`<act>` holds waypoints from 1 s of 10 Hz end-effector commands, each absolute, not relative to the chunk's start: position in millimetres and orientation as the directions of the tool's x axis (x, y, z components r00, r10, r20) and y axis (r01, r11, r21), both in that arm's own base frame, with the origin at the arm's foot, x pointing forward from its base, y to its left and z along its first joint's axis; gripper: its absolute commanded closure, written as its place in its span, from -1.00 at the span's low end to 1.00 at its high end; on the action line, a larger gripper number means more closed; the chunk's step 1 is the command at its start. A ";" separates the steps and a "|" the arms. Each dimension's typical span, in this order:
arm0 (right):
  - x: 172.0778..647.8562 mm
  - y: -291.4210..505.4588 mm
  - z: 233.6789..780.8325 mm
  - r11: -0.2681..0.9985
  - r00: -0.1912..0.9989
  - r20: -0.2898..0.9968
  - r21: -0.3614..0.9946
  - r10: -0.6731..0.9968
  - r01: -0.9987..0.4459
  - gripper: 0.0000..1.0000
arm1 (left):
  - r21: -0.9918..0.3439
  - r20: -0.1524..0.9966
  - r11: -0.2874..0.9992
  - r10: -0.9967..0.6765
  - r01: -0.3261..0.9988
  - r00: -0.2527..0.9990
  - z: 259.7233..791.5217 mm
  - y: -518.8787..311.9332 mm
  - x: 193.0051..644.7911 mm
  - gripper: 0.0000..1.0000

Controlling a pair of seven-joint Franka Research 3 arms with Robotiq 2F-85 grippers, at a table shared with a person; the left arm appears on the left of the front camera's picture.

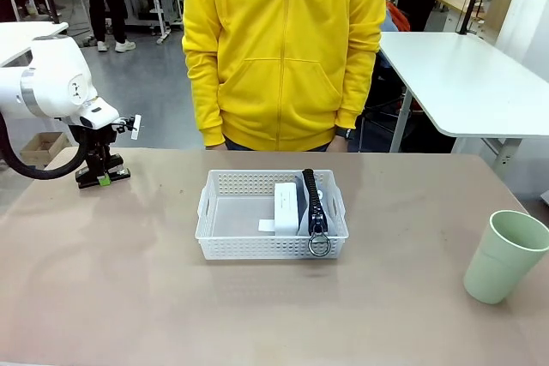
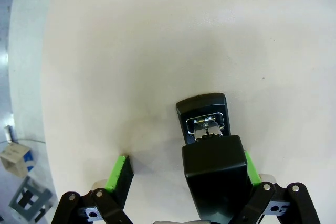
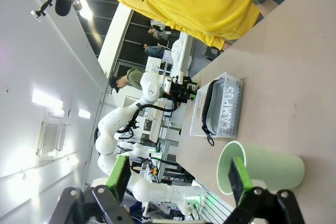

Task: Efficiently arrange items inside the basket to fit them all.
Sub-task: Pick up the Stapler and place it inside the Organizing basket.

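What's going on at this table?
A robot is packing things into a white basket, which holds a small white box and a grey pouch stood on edge. Its left gripper is down at the table, open around a black stapler. A green cup stands off to the side, and a person stands opposite.

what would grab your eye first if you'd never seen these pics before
The person's bright yellow hoodie stands out at the far side of the table. Mid-table sits a white basket holding a grey pouch and a white box in its right half, with a pale green cup alone at the right. At far left, the left arm's open fingers straddle a black stapler.
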State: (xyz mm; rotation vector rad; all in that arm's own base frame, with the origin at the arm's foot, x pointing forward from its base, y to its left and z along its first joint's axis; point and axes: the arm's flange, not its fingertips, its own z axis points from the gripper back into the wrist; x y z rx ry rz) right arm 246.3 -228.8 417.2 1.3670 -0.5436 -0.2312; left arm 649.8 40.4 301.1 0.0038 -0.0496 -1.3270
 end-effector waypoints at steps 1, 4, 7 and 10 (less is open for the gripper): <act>247.2 -228.3 420.4 0.188 0.850 0.234 0.969 -0.472 -0.162 -1.00 | 0.043 -0.006 0.250 -0.968 0.967 0.250 293.2 38.6 645.7 0.18; 247.2 -228.3 420.4 0.188 0.850 0.234 0.969 -0.472 -0.162 -1.00 | 0.045 -0.009 0.246 -0.969 0.968 0.247 294.1 39.9 645.4 1.00; 247.2 -228.3 420.4 0.188 0.850 0.234 0.969 -0.472 -0.162 -1.00 | 0.023 0.016 0.216 -0.976 0.976 0.216 299.4 43.0 640.5 0.90; 247.2 -228.3 420.4 0.188 0.850 0.234 0.969 -0.472 -0.162 -1.00 | -0.047 0.067 0.163 -0.984 0.986 0.166 314.0 56.1 629.6 1.00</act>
